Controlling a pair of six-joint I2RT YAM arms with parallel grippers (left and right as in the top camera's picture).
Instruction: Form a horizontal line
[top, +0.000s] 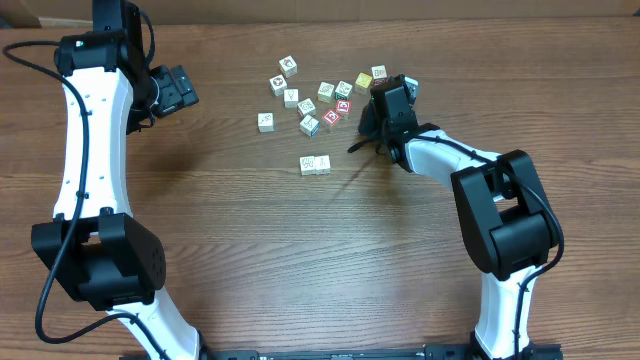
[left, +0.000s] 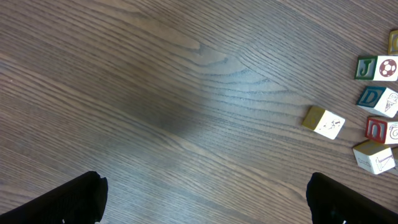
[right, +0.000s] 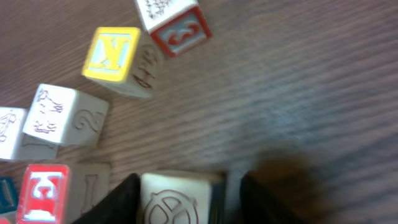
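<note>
Brown wood-grain tabletop (top: 250, 260) runs under both arms, and I see no tray or bin on it, only small picture cubes. From overhead, the row (top: 315, 165) is two cream cubes touching side by side near the middle of the table. Its long axis runs left to right across the picture. The loose cubes (top: 320, 95) lie scattered beyond it, well apart from it. The right gripper (top: 385, 100) is down at the edge of that scatter. The row lies nearer the robot's base from there, toward the left arm's side, and this arm is the closer one. The left gripper (top: 178, 92) hangs off to the far side, clear of everything. In the left wrist view its fingertips stand wide apart at the bottom corners over bare wood, with a yellow-sided cube (left: 323, 121) and a few lettered ones off to one side. In the right wrist view the fingers (right: 115, 202) straddle a wheel-marked cube (right: 177, 202). One finger is against it and a sliver of table shows on the other side, so I judge it not yet clamped. A yellow X cube (right: 112, 56) and a red 3 cube (right: 183, 31) lie beyond.
</note>
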